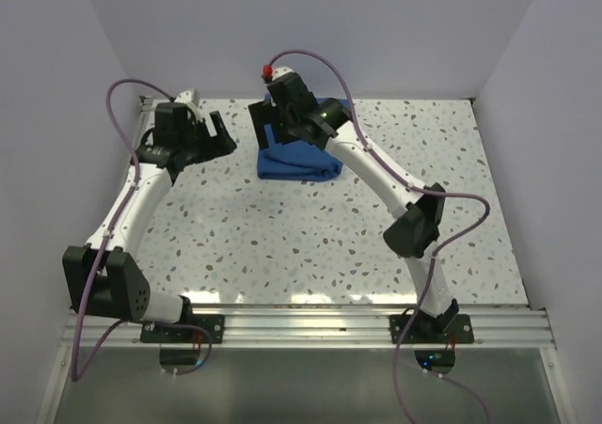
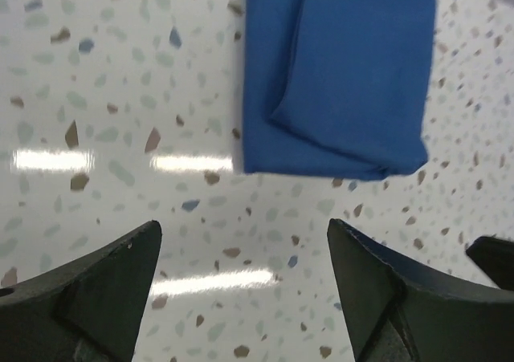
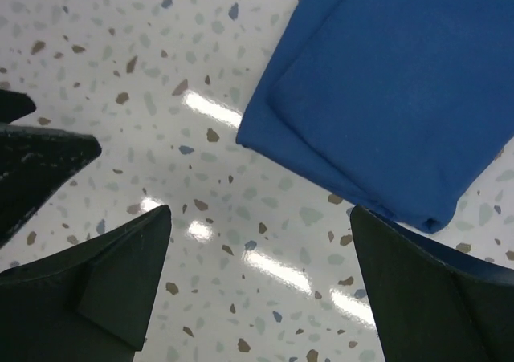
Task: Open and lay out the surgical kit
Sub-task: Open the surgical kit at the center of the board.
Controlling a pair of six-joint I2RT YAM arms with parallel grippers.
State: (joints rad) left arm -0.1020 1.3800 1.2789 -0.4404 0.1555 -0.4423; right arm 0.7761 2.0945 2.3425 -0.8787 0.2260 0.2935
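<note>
White walls (image 1: pixel 56 86) close the table (image 1: pixel 282 245) on its left, far and right edges, and a metal rail (image 1: pixel 310 322) runs along the near edge where both arms are bolted. A wide stretch of speckled tabletop lies between the rail and the surgical kit (image 1: pixel 299 164), with more open surface towards the right edge than the left.

The kit sits near the middle of the far edge, a royal-blue cloth bundle folded shut, with only cloth showing. The left wrist view shows a layered flap (image 2: pixel 345 97) on top and a thick folded hem along the side nearest that camera.

The bundle lies roughly square to the table edges, turned slightly. The right arm covers its far part in the top view, so its long axis cannot be told for certain.

The left gripper (image 1: pixel 224 133) hangs just left of the bundle, its fingers (image 2: pixel 120 274) spread wide, holding nothing. The right gripper (image 1: pixel 266 128) hovers over the bundle's far-left corner, its fingers (image 3: pixel 120 274) likewise wide apart and clear of the cloth.
</note>
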